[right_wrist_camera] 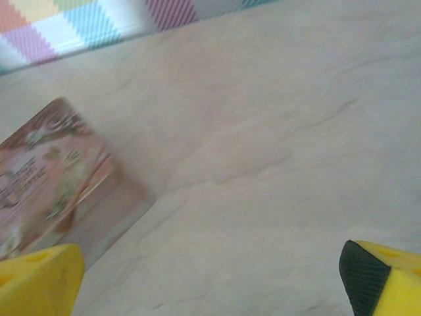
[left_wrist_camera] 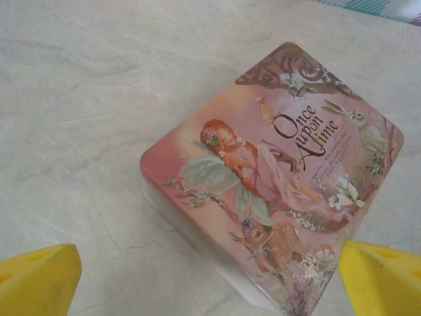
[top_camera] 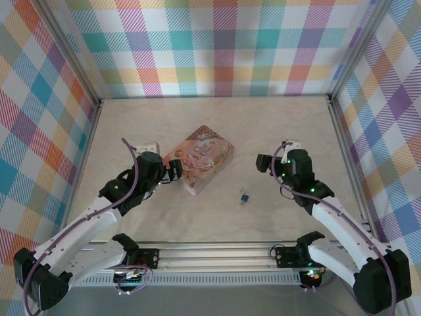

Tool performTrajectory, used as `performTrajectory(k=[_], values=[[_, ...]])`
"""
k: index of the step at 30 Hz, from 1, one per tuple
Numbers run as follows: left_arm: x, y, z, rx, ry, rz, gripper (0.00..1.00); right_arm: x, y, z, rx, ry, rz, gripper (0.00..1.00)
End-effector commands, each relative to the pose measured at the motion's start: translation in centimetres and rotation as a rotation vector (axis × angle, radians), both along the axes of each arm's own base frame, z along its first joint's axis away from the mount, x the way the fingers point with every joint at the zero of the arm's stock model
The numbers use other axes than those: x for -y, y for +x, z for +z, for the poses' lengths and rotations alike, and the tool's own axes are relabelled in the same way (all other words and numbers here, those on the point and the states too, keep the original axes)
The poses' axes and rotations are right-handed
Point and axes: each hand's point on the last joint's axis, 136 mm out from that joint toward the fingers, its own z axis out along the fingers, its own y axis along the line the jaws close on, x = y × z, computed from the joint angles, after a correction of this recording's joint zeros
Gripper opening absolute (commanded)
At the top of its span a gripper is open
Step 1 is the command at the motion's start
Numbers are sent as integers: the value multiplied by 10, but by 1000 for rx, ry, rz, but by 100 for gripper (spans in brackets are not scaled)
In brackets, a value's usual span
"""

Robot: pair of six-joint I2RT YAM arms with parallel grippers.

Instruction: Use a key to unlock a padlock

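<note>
Top external view: my left gripper [top_camera: 172, 173] has its jaws spread wide with nothing between them, and sits just beside the near-left corner of the pink tin [top_camera: 199, 158]. Left wrist view: the tin lid lies straight ahead of the fingers [left_wrist_camera: 39, 280], one corner pointing back at me. Lettering reads "Once upon a time"; the smaller script below it is not legible. Bare table [top_camera: 164, 217] runs left of that gripper up to the plaid wall [top_camera: 39, 131]. Further right, the padlock [top_camera: 244, 196], blue-bodied, lies alone on the table, apart from the tin and down-left of my right gripper [top_camera: 266, 162], nearer the arm bases. Right gripper: jaws wide apart, holding nothing. Tin edge off to its left, open tabletop ahead, picture blurred.
</note>
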Motion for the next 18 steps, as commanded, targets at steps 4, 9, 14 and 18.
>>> performTrajectory(k=[4, 9, 14, 18], values=[[0, 5, 19, 54, 3, -11, 100, 50, 23, 1, 141, -176, -117, 100], [-2, 7, 20, 63, 7, 1, 100, 75, 29, -26, 117, -245, -166, 100], [-4, 10, 19, 63, 26, 14, 100, 82, 38, -48, 143, -252, -150, 100], [-6, 12, 18, 62, 41, 32, 100, 83, 46, -52, 236, -204, -112, 100]])
